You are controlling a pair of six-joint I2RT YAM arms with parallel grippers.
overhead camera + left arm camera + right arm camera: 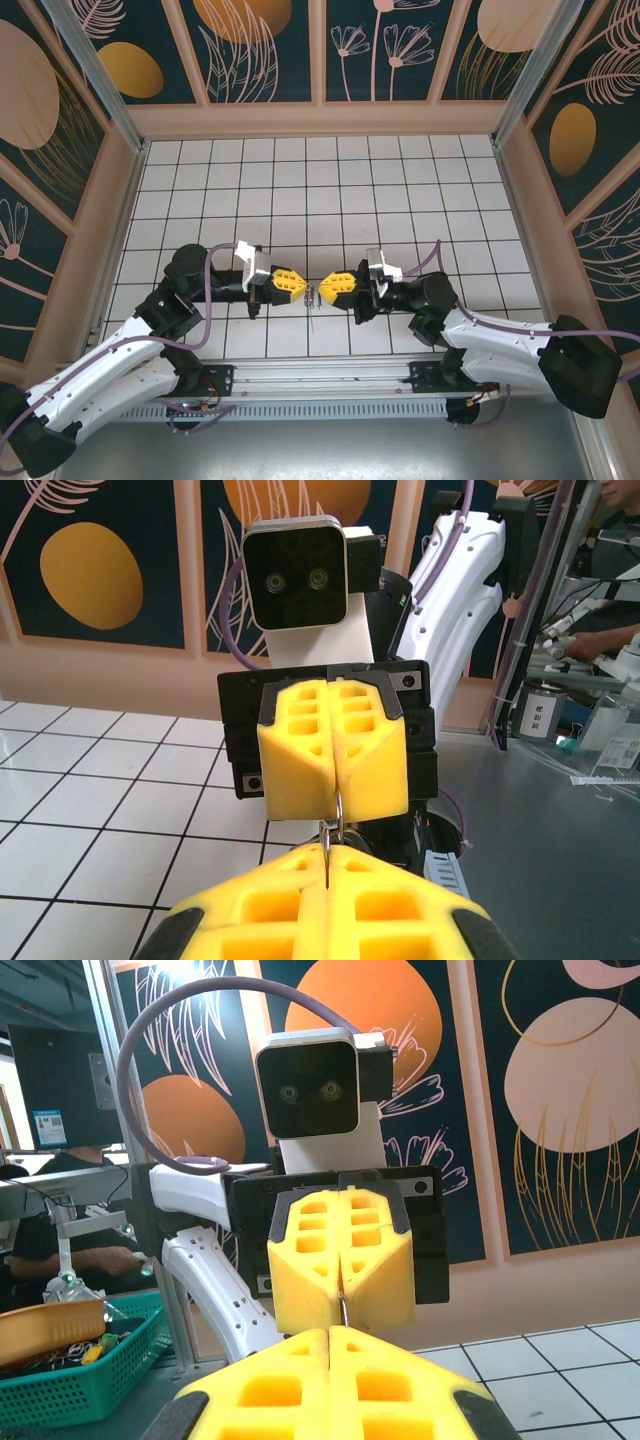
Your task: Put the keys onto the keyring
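Observation:
My two grippers meet tip to tip over the near middle of the white tiled floor [320,180]. My left gripper [300,287] is shut on a thin silver ring seen edge-on, which I take for the keyring [327,865]. Facing it, my right gripper [328,289] is shut on a thin metal piece, the key [340,805]. The two metal pieces [314,295] overlap in the small gap between the yellow fingertips. In the right wrist view the keyring [343,1307] pokes out below the left gripper's [343,1295] shut fingers. Whether the key is threaded on the ring I cannot tell.
Patterned walls [320,50] enclose the floor on three sides. A metal rail [320,375] runs along the near edge between the arm bases. A green basket [80,1360] of small parts and a grey bench [560,820] lie outside the enclosure.

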